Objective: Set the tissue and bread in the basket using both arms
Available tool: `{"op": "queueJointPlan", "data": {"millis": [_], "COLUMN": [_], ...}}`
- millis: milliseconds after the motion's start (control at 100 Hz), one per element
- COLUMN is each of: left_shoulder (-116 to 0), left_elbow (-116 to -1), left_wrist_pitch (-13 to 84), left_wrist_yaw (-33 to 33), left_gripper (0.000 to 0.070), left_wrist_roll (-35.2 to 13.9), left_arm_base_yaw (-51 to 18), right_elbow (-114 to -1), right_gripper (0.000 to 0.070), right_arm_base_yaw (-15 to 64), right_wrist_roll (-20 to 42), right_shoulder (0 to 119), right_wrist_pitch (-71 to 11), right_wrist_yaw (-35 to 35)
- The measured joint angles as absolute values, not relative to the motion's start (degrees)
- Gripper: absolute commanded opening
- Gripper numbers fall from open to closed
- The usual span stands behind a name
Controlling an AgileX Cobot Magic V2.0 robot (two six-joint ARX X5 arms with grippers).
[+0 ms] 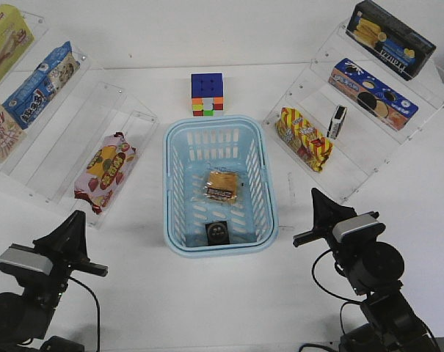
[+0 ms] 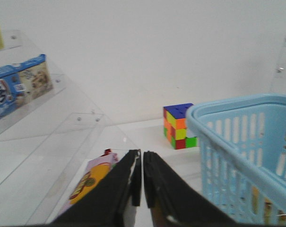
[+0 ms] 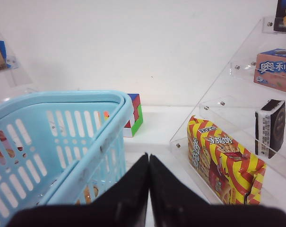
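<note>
The light blue basket (image 1: 177, 183) stands in the middle of the table. The wrapped golden-brown bread (image 1: 223, 185) lies on its floor. The black tissue pack (image 1: 219, 232) lies in the basket near its front wall. My left gripper (image 1: 78, 217) is shut and empty, low on the left, apart from the basket. My right gripper (image 1: 316, 195) is shut and empty, to the basket's right. In the left wrist view my gripper (image 2: 142, 154) is closed beside the basket (image 2: 237, 142). In the right wrist view my gripper (image 3: 148, 157) is closed beside the basket (image 3: 62, 123).
A colour cube (image 1: 207, 94) stands behind the basket. Clear tiered shelves flank both sides. A pink snack bag (image 1: 106, 170) lies on the left lowest step. A red-and-yellow snack bag (image 1: 304, 138) and a narrow black pack (image 1: 339, 121) are on the right shelves, with boxes above.
</note>
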State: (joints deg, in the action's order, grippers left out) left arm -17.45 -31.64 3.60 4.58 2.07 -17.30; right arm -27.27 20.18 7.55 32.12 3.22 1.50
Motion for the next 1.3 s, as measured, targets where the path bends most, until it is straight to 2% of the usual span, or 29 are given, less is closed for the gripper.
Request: {"op": "queueJointPlan", "data": {"millis": [210, 350, 600, 740, 1300], "left_shoulder": [-9.23, -3.79, -0.32, -0.32, -0.27], "left_elbow": [-16.36, -10.39, -4.45, -2.04, -1.96], "left_wrist_pitch": [1.26, 1.26, 0.62, 0.43, 0.49], "left_wrist_yaw": [3.46, 1.52, 0.99, -1.39, -2.02], "left_gripper": [0.0001, 0.0001, 0.0001, 0.0001, 0.0001], "left_wrist_roll": [1.39, 0.23, -0.01, -0.19, -0.58], "left_arm_base_yaw": [-7.44, -3.49, -2.20, -2.11, -2.11], "right_elbow": [-27.27, -27.27, -27.27, -27.27, -27.27], "right_gripper": [0.0001, 0.0001, 0.0001, 0.0001, 0.0001], "right_arm_base_yaw": [20.18, 20.18, 20.18, 20.18, 20.18], "right_wrist_roll": [7.55, 7.55, 7.55, 7.55, 7.55], "right_shoulder": [32.12, 32.12, 32.12, 32.12, 32.12], "right_wrist_pitch": [3.22, 3.22, 3.25, 3.25, 3.25], "right_wrist_yaw": [1.50, 1.50, 1.50, 1.48, 1.48]}}
